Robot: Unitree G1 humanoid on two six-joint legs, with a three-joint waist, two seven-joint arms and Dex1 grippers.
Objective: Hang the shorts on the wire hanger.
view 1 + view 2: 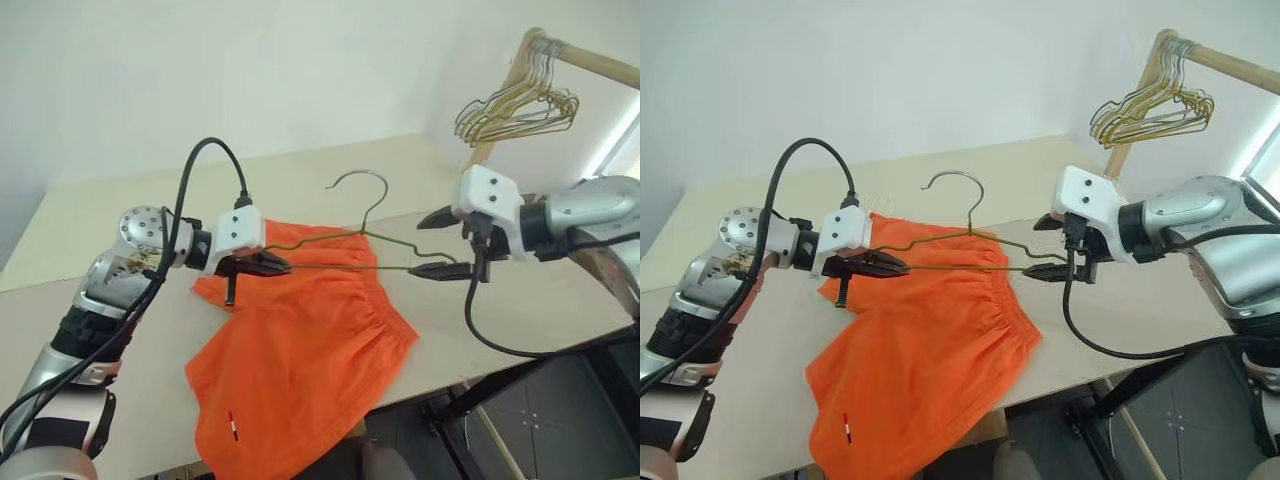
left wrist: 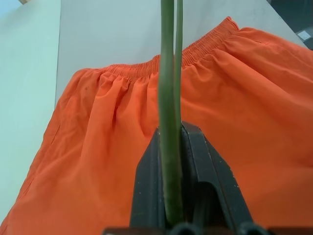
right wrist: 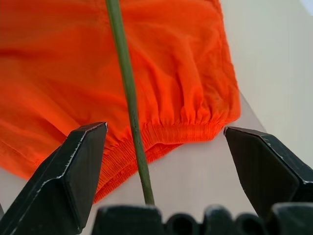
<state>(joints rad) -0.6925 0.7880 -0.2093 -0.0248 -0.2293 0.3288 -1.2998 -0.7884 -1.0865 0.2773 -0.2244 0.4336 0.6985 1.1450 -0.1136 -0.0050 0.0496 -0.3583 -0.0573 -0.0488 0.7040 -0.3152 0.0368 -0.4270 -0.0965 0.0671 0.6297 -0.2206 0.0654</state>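
The orange shorts [image 1: 300,360] lie flat on the table [image 1: 90,215], waistband toward the right, one leg hem drooping over the front edge. The wire hanger [image 1: 358,174] is held level just above them, hook pointing up. My left gripper [image 1: 272,265] is shut on the hanger's left corner; in the left wrist view both wires [image 2: 168,122] run out between its closed fingers [image 2: 205,161]. At the hanger's right end my right gripper [image 1: 438,245] stands wide open, the wire [image 3: 128,88] passing between its fingers [image 3: 80,161] without touching either.
A bunch of pale gold wire hangers [image 1: 520,105] hangs from a wooden rail [image 1: 590,60] at the back right. The table's front right edge drops off to a dark cabinet [image 1: 540,420] and floor below.
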